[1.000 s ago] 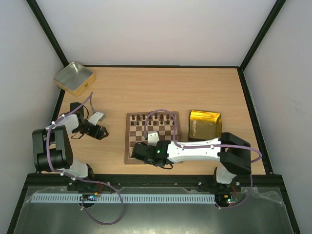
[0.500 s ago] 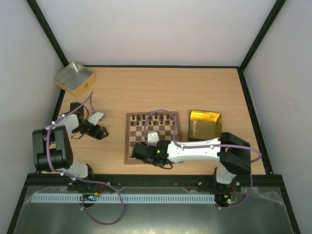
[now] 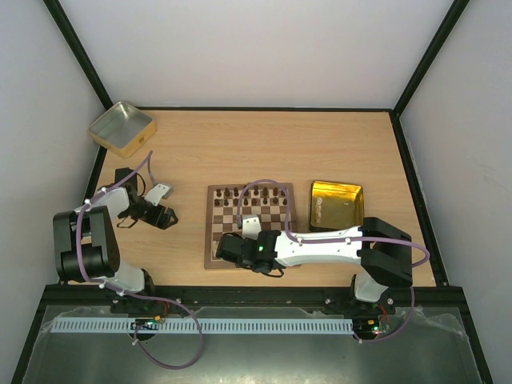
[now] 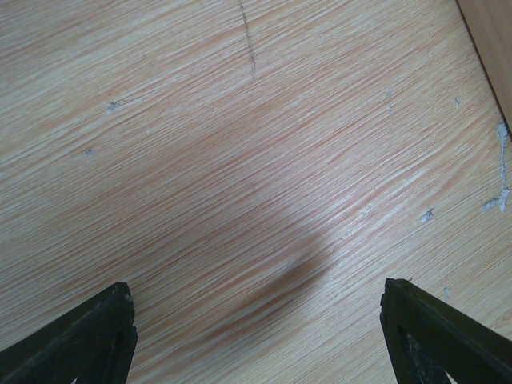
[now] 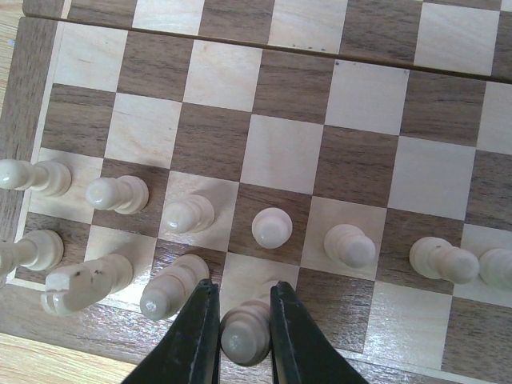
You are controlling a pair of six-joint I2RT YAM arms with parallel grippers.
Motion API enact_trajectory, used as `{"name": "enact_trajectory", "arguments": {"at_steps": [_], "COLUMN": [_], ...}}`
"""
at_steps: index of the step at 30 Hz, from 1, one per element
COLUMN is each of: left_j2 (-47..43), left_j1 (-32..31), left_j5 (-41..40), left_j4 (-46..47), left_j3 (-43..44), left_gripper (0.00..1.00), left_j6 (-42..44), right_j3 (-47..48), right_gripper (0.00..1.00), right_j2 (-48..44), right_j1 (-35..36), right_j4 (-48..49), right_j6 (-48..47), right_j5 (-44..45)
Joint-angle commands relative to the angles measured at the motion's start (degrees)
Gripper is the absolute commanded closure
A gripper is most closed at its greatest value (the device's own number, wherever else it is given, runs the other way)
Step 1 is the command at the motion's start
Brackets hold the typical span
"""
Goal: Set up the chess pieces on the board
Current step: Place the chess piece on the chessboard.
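We're past halfway: cream-white wooden pawns (image 5: 272, 226) line the checked wooden chessboard (image 5: 360, 96); right jaws pinch a back-row piece (image 5: 246, 336), left jaws gape.

The board (image 5: 280, 152) has light and dark brown checks; the pieces (image 5: 272, 228) are cream and dark brown; the tin (image 3: 346, 202) is gold.

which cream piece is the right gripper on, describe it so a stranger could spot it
Find the chessboard and take the row along its near edge. In the right wrist view the cream piece is fourth from the left corner there. It alone sits pinched between the right gripper's two black fingers, with bare squares to its right.
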Motion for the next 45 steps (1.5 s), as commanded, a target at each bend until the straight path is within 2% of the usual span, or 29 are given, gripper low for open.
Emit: {"name": "enact_trajectory", "arguments": {"at_steps": [1,19,34,45], "left_j2": [0.6,0.9,0.8,0.7], "left_j1": [0.3,0.3,0.3,0.3], "left_j5": [-1.3,-1.3,-1.2,-1.3], "left_j4": [-3.8,-3.8,-3.8,-3.8], "left_j3": [-1.9,-1.9,-1.9,-2.0], "left_gripper": [0.16,0.16,0.16,0.16], "left_j6": [-0.2,-0.2,-0.1,-0.2], "right_j3": [-1.0,-1.5,-2.5,-3.0], "right_gripper": [0.89,0.91,0.84,0.89], "right_j2": [-0.8,-1.4,-0.7,-0.8], "right_j1": [-0.3,-0.4,-0.4,-0.4], "right_j4": [-0.4,0.5,0.7,1.9], "right_j6": [1.2,1.6,1.6,1.3], "right_j5": [1.0,0.4,-1.1,-1.2]}}
